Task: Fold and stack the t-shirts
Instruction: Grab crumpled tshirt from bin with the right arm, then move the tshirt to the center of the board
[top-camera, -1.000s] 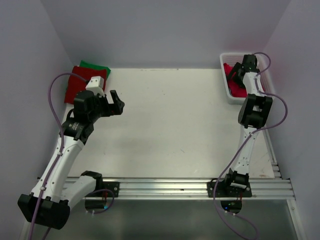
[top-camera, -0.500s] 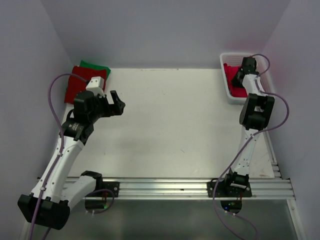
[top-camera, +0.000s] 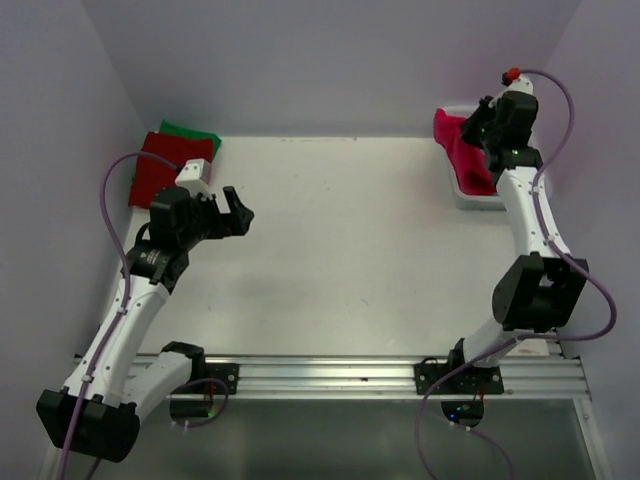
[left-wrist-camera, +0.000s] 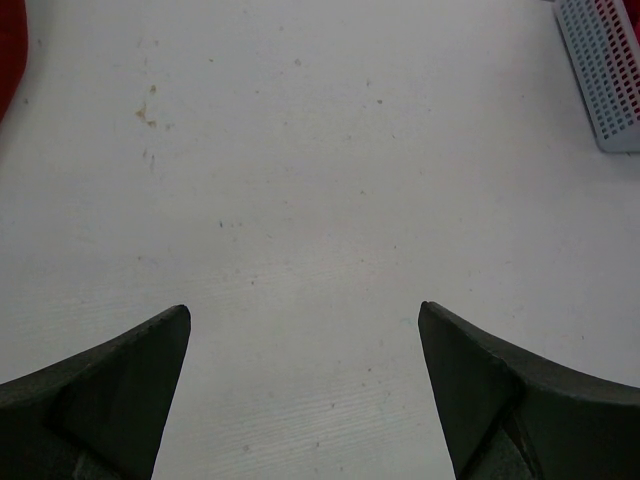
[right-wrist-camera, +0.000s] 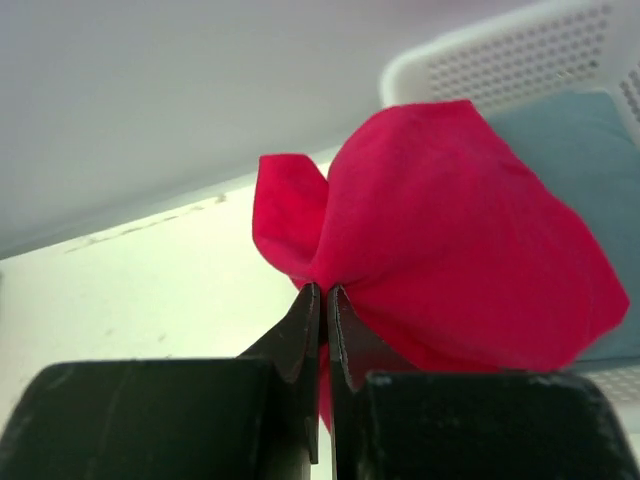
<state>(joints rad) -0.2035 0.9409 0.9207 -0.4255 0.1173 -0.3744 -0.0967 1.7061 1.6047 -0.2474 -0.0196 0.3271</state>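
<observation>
My right gripper (top-camera: 478, 128) (right-wrist-camera: 324, 290) is shut on a bright crimson-pink t-shirt (top-camera: 462, 150) (right-wrist-camera: 440, 240), which hangs bunched from the fingertips above the white latticed basket (top-camera: 478, 200) (right-wrist-camera: 500, 60) at the back right. A darker red t-shirt (top-camera: 155, 168) lies folded at the back left corner, its edge just showing in the left wrist view (left-wrist-camera: 10, 50), with a green t-shirt (top-camera: 190, 133) partly under it. My left gripper (top-camera: 236, 205) (left-wrist-camera: 303, 320) hovers open over bare table, right of that pile, nothing between its fingers.
The basket's corner also shows at the top right of the left wrist view (left-wrist-camera: 605, 70). The white table (top-camera: 340, 240) is walled on the left, back and right. A metal rail (top-camera: 380, 375) carrying the arm bases runs along the near edge.
My right gripper shut on the pink t-shirt in the basket and lifted it up and slightly left, the arm stretching upward. The left arm has barely moved.
</observation>
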